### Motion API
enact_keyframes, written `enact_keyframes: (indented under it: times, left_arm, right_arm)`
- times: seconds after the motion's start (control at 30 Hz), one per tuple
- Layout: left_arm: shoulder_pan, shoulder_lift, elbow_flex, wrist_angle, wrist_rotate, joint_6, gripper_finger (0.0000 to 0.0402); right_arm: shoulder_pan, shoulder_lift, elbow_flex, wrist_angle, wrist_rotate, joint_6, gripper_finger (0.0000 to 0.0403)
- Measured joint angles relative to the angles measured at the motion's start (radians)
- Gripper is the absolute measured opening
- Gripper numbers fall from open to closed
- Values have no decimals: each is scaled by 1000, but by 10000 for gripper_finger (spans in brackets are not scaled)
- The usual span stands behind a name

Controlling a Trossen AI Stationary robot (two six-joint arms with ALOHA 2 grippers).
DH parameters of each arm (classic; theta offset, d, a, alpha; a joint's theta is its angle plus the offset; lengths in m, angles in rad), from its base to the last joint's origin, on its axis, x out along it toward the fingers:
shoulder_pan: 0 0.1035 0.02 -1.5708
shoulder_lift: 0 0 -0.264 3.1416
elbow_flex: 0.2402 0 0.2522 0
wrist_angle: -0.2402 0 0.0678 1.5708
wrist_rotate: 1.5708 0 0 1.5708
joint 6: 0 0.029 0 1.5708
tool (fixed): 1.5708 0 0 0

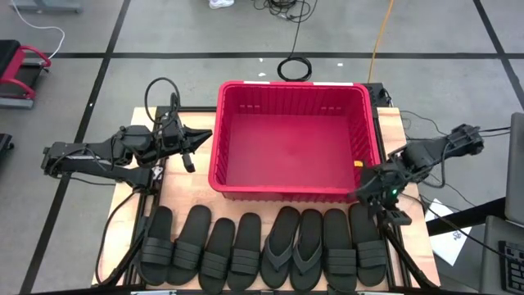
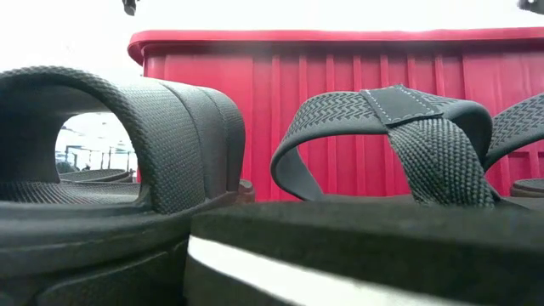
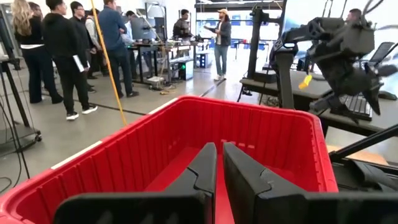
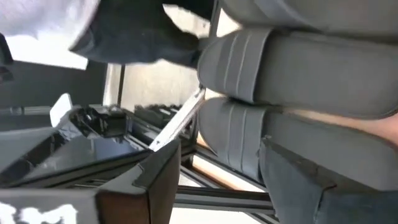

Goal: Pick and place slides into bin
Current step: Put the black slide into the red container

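Note:
The red bin [image 1: 295, 139] stands at the middle of the table, and nothing shows inside it. Several black slides [image 1: 262, 250] lie side by side, soles down, in a row along the near edge. Two thong flip-flops [image 1: 295, 246] lie in the middle of the row. The low view shows a ribbed strap [image 2: 170, 127] and a thong strap [image 2: 399, 127] in front of the bin [image 2: 340, 102]. My left gripper [image 1: 196, 139] [image 3: 219, 180] is shut, level, just outside the bin's left wall. My right gripper [image 1: 390, 215] [image 4: 224, 186] is open, slanting down over the row's right end, near two ribbed slides [image 4: 249, 106].
Cables [image 1: 295, 67] loop on the floor behind the bin. A metal frame rail [image 4: 174, 127] runs along the table's right edge beside the slides. People stand in the room beyond the table [image 3: 62, 50]. The right arm [image 3: 342, 50] shows across the bin.

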Motion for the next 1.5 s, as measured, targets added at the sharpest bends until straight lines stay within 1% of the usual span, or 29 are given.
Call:
enact_keyframes:
  times: [0.2,0.27,0.3,0.37,0.4,0.47,0.53,0.63,0.67,0.77,0.9,0.97,1.07,1.13,1.23,1.37,1.5]
  left_arm:
    - [0,1,0,0,1,-3,26]
    - [0,1,0,-1,7,-4,26]
    - [0,1,0,-1,7,-8,26]
    - [0,1,0,-4,8,-20,26]
    - [0,1,0,-9,8,-22,26]
    - [0,1,0,-17,8,-22,26]
    - [0,1,0,-29,9,-30,26]
    - [0,1,0,-48,8,-45,26]
    - [0,1,0,-54,9,-47,26]
    - [0,1,0,-60,10,-51,26]
    - [0,1,0,-63,12,-54,26]
    - [0,1,0,-67,12,-63,26]
    - [0,1,0,-69,12,-79,26]
    - [0,1,0,-74,12,-86,26]
    - [0,1,0,-81,13,-100,26]
    - [0,1,0,-83,13,-101,26]
    - [0,1,0,-83,13,-100,26]
  right_arm:
    - [129,-15,-175,214,-5,54,209]
    - [167,-9,-242,260,5,89,209]
    - [178,-7,-274,270,31,120,209]
    - [192,-25,-317,368,41,176,209]
    - [199,-30,-335,388,45,198,209]
    - [217,-35,-368,386,76,226,208]
    - [236,-35,-383,370,159,231,208]
    - [273,-34,-394,329,216,216,208]
    - [287,-29,-396,295,246,218,208]
    - [326,-12,-405,284,346,209,208]
    - [386,27,-415,286,413,160,208]
    - [406,40,-421,333,421,124,208]
    - [434,50,-445,459,420,109,208]
    - [445,55,-474,545,418,118,208]
    - [465,64,-515,643,418,177,208]
    - [474,77,-550,649,415,285,208]
    - [503,77,-558,672,418,292,208]
